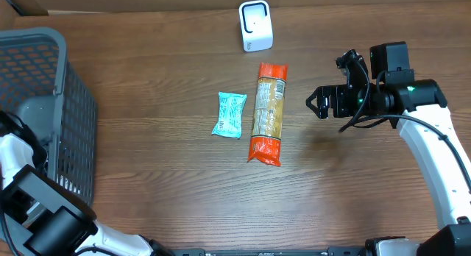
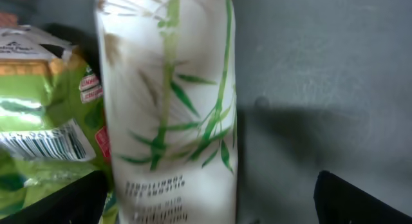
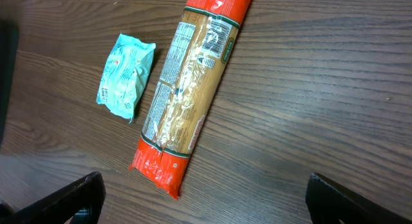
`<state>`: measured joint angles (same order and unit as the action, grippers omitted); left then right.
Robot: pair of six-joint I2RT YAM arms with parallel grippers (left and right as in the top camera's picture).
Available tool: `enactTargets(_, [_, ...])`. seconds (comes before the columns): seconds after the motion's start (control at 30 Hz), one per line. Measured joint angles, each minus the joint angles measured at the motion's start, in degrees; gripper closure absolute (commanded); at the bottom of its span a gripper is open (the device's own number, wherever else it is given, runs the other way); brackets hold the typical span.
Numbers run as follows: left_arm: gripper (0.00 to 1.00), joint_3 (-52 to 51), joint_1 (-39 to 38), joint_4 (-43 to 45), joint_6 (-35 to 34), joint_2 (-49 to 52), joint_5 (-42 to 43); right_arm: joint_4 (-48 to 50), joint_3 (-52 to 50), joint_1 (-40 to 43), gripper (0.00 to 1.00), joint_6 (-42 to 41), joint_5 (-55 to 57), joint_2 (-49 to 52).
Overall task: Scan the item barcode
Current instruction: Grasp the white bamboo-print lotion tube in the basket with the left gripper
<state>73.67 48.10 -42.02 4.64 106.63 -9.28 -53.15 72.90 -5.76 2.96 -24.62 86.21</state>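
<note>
My right gripper (image 1: 315, 103), jaws spread wide and holding nothing, hovers at the right of the overhead frame, near the spaghetti packet (image 1: 268, 112) that lies lengthwise at centre, its orange-red ends at top and bottom. My left gripper (image 2: 209, 201), equally wide and empty, hangs inside the grey basket (image 1: 44, 101) at the left edge. It is over a white pack (image 2: 170, 108) printed with bamboo, which lies against a green packet (image 2: 38, 121) whose barcode label shows at the left of the wrist frame. A small teal packet (image 1: 229, 114) lies just left of the spaghetti, apart from it. The white barcode scanner (image 1: 255, 26) stands at upper centre, near the spaghetti's upper end.

The step in hand, as I judge it, is taking up an item to show to the scanner, and the spaghetti is the one within my right arm's reach. I should come down across its narrow width near mid-length so the long pack balances. I should also close gently, since dry pasta snaps and film slips. Printed panels face up, but I cannot make out a barcode among them, so I may have to turn the pack before presenting it.

The table (image 1: 162, 182) is dark wood grain, flat and matte. Of the room, only a pale strip along the top edge of the overhead frame shows.
</note>
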Motion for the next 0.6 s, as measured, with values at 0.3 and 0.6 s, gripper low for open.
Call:
enactTargets(0.3, [0.8,0.7,0.02,0.61,0.04,2.8,-0.24,-0.04,0.0,-0.02,0.0,0.0,0.02,0.0])
enactTargets(0.6, [0.96,6.12,-0.17,-7.02,-1.75,4.07,-1.49,-0.07,0.0,-0.02,0.0,0.02,0.02,0.0])
